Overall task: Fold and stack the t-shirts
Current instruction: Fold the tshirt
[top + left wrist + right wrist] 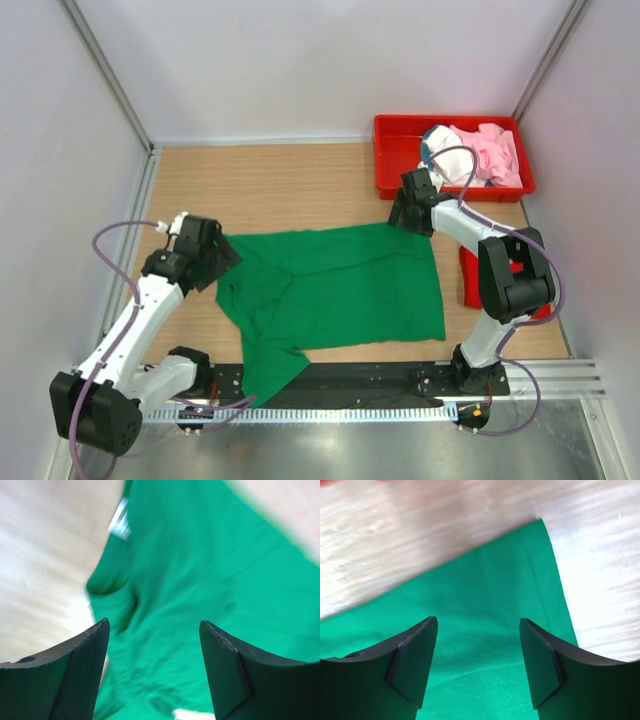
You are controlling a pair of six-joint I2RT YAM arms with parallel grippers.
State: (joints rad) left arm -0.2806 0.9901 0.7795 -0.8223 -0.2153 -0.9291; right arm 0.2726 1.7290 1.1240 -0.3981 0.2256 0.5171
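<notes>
Counter point(300, 185): pale wood, walled on 3 sides, with the 2 arm bases at the near edge.

Green t-shirt point(340, 290): the largest item. It lies spread across the middle of the counter, fairly flat on its right half and rumpled on its left. 1 part of it hangs over the near edge onto the black base rail. The neck end points left.

Red tray point(395, 165): far right corner of the counter. It holds a loose heap of t-shirts point(485, 150) in pale pink and white, with a bit of teal at the heap's left.

Red t-shirt point(468, 285): on the counter just right of the green one, mostly hidden by the right arm. I cannot tell its fold.

Left fingers point(75, 670): spread wide, gripping nothing. They sit above the left, neck end of the green t-shirt, and the cloth shows between them.

Right fingers point(412, 662): also spread wide and gripping nothing. They sit over the far right corner of the green t-shirt, and I can see its straight hem and bare wood beyond it.

Label point(120, 524): a small white tag at the neck of the green t-shirt, seen from the left wrist. It is too blurred to read. I see no other writing.
</notes>
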